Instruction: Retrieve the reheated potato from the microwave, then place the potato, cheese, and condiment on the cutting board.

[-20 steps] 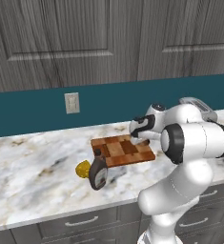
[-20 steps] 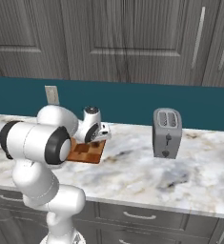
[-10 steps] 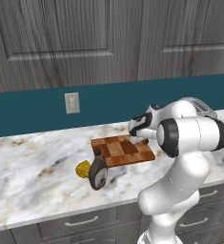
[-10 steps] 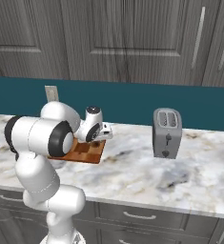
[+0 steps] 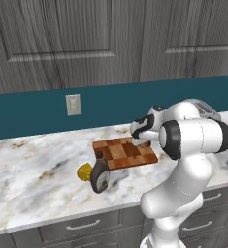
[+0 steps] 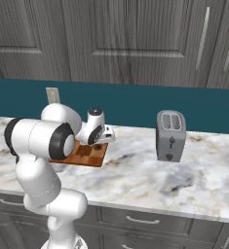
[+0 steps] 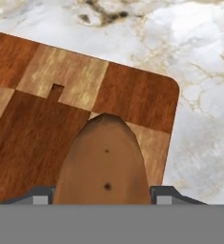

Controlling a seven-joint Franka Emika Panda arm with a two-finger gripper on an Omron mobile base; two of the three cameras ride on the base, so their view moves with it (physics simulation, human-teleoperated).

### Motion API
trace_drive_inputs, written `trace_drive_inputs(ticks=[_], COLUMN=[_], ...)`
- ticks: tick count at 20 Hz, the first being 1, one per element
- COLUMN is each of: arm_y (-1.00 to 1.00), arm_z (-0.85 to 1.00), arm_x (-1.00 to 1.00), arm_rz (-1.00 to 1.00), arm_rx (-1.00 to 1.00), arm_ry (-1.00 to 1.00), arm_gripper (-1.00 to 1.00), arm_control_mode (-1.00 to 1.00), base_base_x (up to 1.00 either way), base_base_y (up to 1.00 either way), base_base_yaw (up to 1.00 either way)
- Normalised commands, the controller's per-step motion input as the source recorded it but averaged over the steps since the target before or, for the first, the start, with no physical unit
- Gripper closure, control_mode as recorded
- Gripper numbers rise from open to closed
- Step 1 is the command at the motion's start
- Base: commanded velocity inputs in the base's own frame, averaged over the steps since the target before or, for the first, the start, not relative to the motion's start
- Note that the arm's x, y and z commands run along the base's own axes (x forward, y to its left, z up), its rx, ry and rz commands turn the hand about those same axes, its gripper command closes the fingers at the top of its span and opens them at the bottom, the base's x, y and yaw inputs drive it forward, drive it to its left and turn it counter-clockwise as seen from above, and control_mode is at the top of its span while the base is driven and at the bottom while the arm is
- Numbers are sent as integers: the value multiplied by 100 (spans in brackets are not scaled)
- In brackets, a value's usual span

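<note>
In the hand view the tan-brown potato (image 7: 104,164) sits between my two fingertips (image 7: 163,196), with the gripper (image 7: 103,199) shut on it. Just below it lies the patchwork wooden cutting board (image 7: 132,95), near its rounded corner. In the left base view the gripper (image 5: 137,139) hovers over the right end of the cutting board (image 5: 120,154). The yellow cheese (image 5: 83,171) lies on the counter left of the board's front. The dark condiment bottle (image 5: 100,176) stands tilted beside it, at the board's front left corner. The microwave is out of view.
A grey toaster (image 6: 170,135) stands on the marble counter (image 6: 150,175) well right of the board (image 6: 89,154). A wall outlet (image 5: 73,104) is on the teal backsplash. Dark grey cabinets hang above, and drawers run under the counter's front edge.
The elbow and upper arm have swung a little leftward. The hand, still holding the potato, has edged slightly left and down over the board's right end.
</note>
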Motion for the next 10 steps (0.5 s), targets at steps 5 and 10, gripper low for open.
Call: trace_drive_inputs(ticks=[5, 10], arm_y=[2, 1], arm_z=[-5, 0], arm_x=[-15, -16], arm_rz=[-7, -6], arm_rx=[0, 0], arm_ry=[0, 0], arm_gripper=[-100, -100], arm_control_mode=[-100, -100], base_base_x=[0, 0], base_base_y=[0, 0], base_base_yaw=[0, 0])
